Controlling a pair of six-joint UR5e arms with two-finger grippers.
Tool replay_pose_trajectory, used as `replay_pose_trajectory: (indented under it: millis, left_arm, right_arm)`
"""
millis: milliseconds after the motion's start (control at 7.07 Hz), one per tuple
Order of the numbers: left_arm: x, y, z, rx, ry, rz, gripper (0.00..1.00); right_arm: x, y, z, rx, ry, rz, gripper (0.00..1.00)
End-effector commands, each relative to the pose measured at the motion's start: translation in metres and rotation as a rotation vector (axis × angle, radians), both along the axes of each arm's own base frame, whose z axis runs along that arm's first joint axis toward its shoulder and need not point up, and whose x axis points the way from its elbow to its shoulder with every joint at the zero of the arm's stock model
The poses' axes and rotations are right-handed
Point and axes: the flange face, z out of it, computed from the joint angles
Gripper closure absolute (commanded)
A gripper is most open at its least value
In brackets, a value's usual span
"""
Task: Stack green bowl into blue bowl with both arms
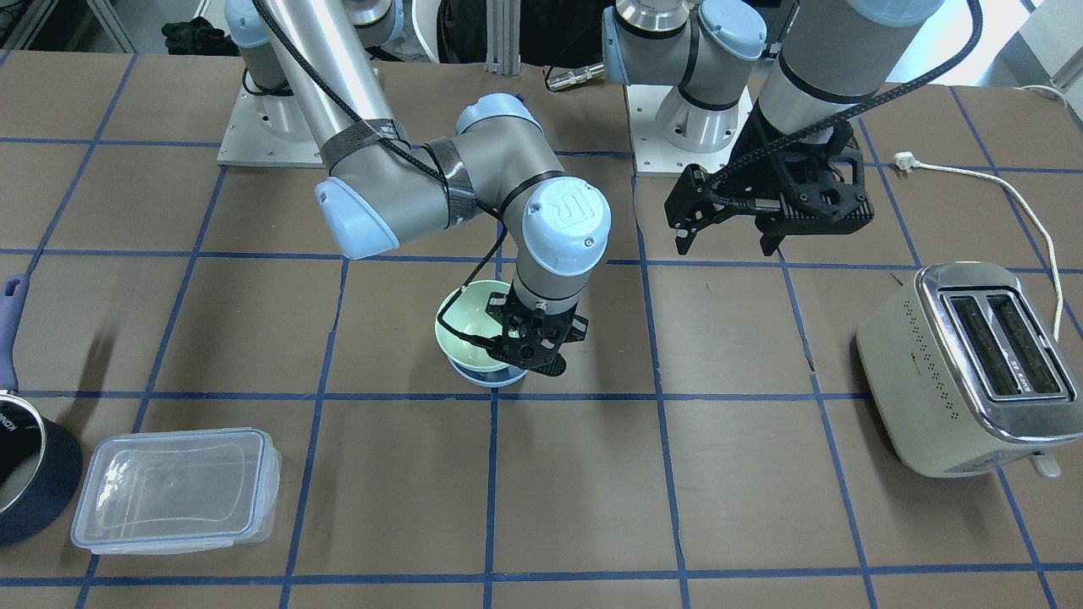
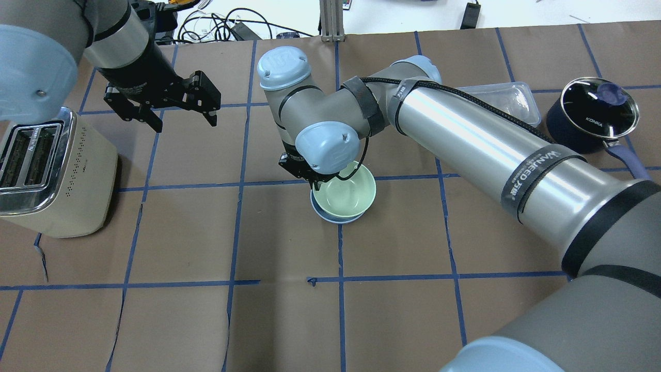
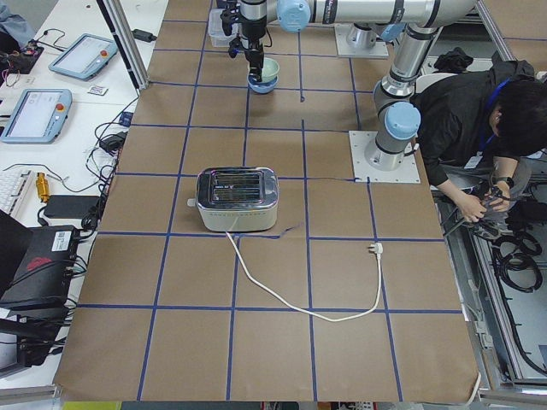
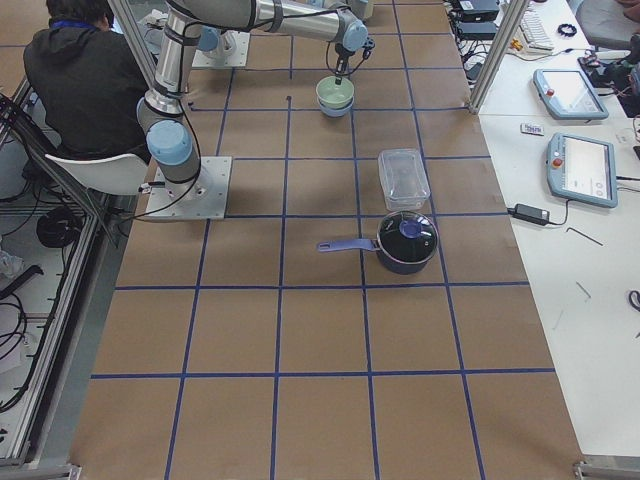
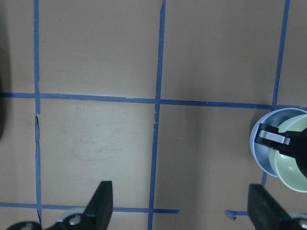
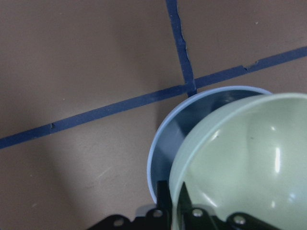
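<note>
Pinching the green bowl (image 2: 347, 192) by its rim with the right gripper (image 2: 304, 176), clamped with one finger inside the wall and one outside. Both bowls about midway between the two ends of the table (image 2: 289, 320), well in from every edge. Nested partly in the blue bowl (image 2: 330, 216), but off-centre and seemingly tilted: pushed away from the fingers, leaving a blue crescent bare on the clamped side. Hard to say whether resting on the blue rim or hanging just above it.

Judging by that, probably calls for a small shift back toward the fingers' side to line up the two centres, then letting go.

Well apart toward the left end, near the toaster (image 2: 51, 170): the left gripper (image 2: 185, 124), spread wide and holding nothing. Clearly the farther of the two, and of no use here except perhaps to steady the blue bowl.
</note>
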Motion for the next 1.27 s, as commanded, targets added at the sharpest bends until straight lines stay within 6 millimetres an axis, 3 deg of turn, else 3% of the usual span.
replay_pose_trajectory:
  millis: [0,142,283,708,849,1132]
  left_arm:
    - [0.001,0.001,-0.004,0.008,-0.001,0.0,0.0]
    - [0.001,0.0,-0.003,0.005,0.001,0.0,0.0]
    - [0.001,0.001,-0.002,0.004,0.001,0.0,0.0]
    - [0.001,0.0,0.0,-0.001,0.001,0.0,0.0]
    - [0.001,0.0,0.004,-0.008,0.001,0.0,0.0]
    - [0.001,-0.004,0.003,-0.007,-0.001,0.003,0.0]
  right_arm:
    - [0.003,-0.009,0.018,-0.036,-0.013,0.0,0.0]
    - [0.002,-0.017,0.03,-0.056,-0.017,0.003,0.0]
    - [-0.013,-0.032,0.053,-0.077,-0.026,-0.019,0.0]
    - [-0.167,-0.083,0.129,-0.084,-0.046,0.04,0.0]
    - [-0.207,-0.081,0.142,-0.056,-0.043,0.001,0.0]
    - [-0.273,-0.046,0.175,-0.05,-0.024,-0.026,0.0]
